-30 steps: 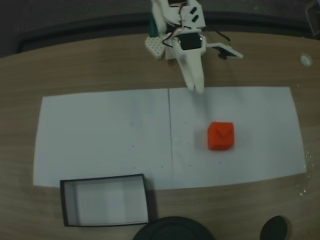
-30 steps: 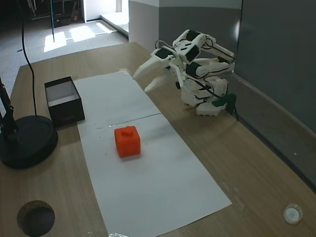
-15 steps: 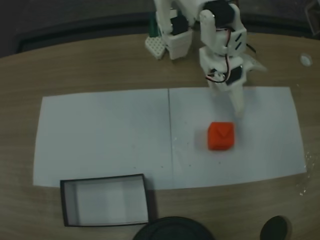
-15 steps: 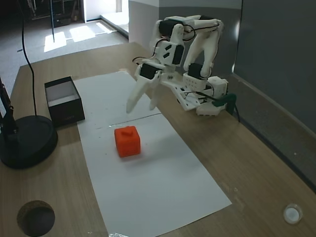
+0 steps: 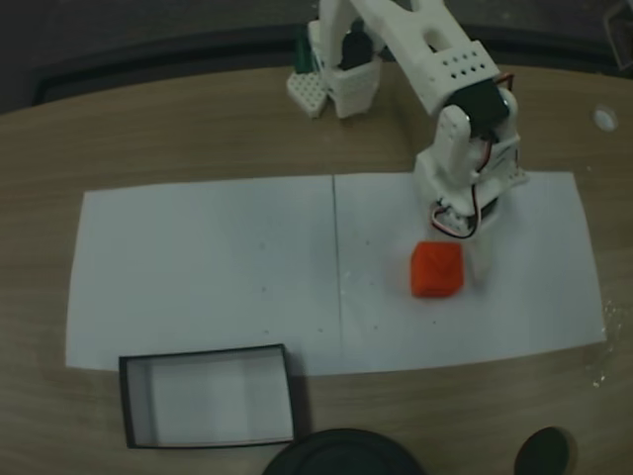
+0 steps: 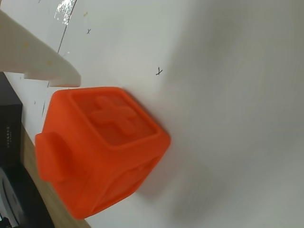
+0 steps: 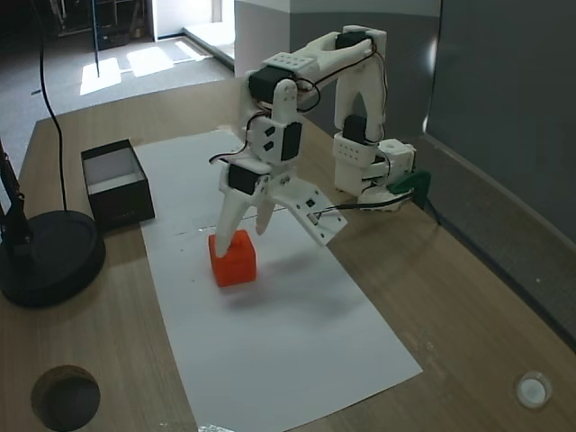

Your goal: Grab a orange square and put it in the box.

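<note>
The box (image 5: 208,396) is a shallow tray with thin black walls and a white floor, and nothing lies in it. It stands on the wooden counter (image 5: 198,129), touching the edge of the white paper sheet (image 5: 198,267). In a fixed view (image 7: 115,183) it shows as a black box with a white inside, also without content.

The orange square (image 5: 436,269) sits on the paper sheet, well apart from the box. In the wrist view the orange square (image 6: 99,147) has a raised plus sign on one face and a round knob on another. Small pen marks are on the paper near it, one like the letter "x".

The gripper (image 7: 245,227) is above the orange square with its jaws spread apart, the tips at the cube's top. It holds nothing. One white finger (image 6: 33,59) shows just beside the cube.

A round black base (image 7: 45,256) stands near the box.
</note>
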`<state>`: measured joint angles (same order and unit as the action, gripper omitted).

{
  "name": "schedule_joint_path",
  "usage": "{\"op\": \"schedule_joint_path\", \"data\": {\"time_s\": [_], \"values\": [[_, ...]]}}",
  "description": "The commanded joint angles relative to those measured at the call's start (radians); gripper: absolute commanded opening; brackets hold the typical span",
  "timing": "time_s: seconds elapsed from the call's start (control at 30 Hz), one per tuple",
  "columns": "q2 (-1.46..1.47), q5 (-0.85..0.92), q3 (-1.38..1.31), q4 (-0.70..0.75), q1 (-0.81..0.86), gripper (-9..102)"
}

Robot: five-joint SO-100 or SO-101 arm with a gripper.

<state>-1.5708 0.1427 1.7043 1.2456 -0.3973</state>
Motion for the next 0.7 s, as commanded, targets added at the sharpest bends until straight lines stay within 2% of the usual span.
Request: {"op": "schedule_joint_path", "data": {"time_s": [0.0, 0.33, 0.4, 0.57, 0.67], "values": [[0.015, 0.005, -0.046, -0.031, 0.008, 36], [0.112, 0.075, -0.048, -0.092, 0.032, 35], [0.11, 0.077, -0.048, -0.092, 0.051, 30], [0.107, 0.094, -0.049, -0.094, 0.107, 12], [0.107, 0.095, -0.06, -0.089, 0.118, 9]]}}
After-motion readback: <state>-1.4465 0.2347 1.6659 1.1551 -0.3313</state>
